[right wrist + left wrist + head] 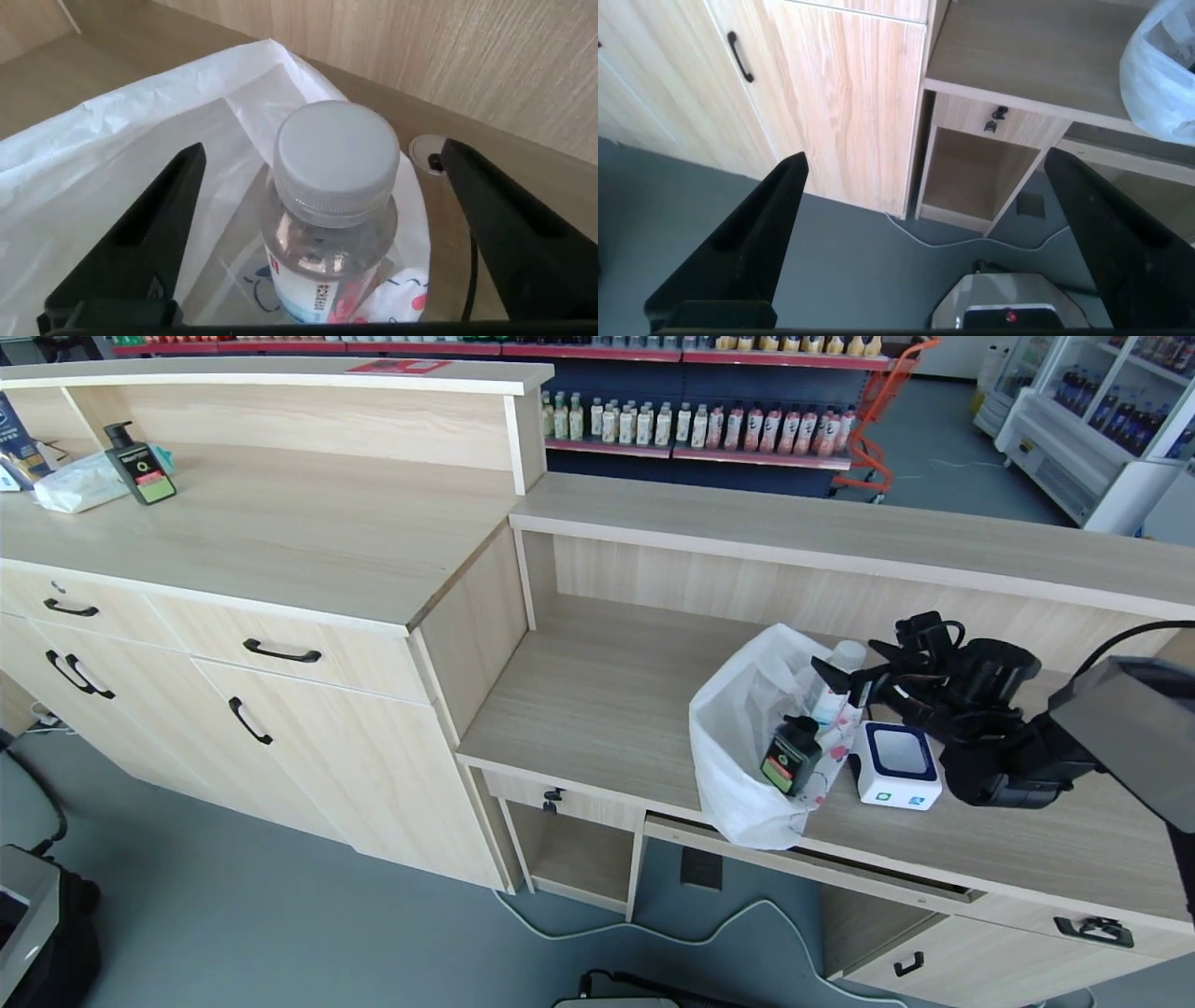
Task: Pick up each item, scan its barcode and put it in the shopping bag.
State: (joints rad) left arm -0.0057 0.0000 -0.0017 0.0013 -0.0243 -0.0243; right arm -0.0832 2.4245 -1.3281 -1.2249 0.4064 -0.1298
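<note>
A white plastic shopping bag (pixel 738 737) stands open on the lower desk (pixel 597 709). In it are a clear bottle with a white cap (pixel 845 658) and a dark pump bottle (pixel 792 756). My right gripper (pixel 845 679) hovers at the clear bottle's cap, open. In the right wrist view the bottle (pixel 332 205) stands upright in the bag (pixel 140 168), between the spread fingers (pixel 131 252) and clear of them. A white barcode scanner (pixel 896 765) sits beside the bag. My left gripper (pixel 924 243) hangs open over the floor with nothing in it.
On the higher counter at the far left stand another dark pump bottle (pixel 140 467) and a white soft pack (pixel 79 485). A raised ledge (pixel 840 537) runs behind the desk. Cabinet doors and an open cubby (pixel 976 177) lie below the desk edge.
</note>
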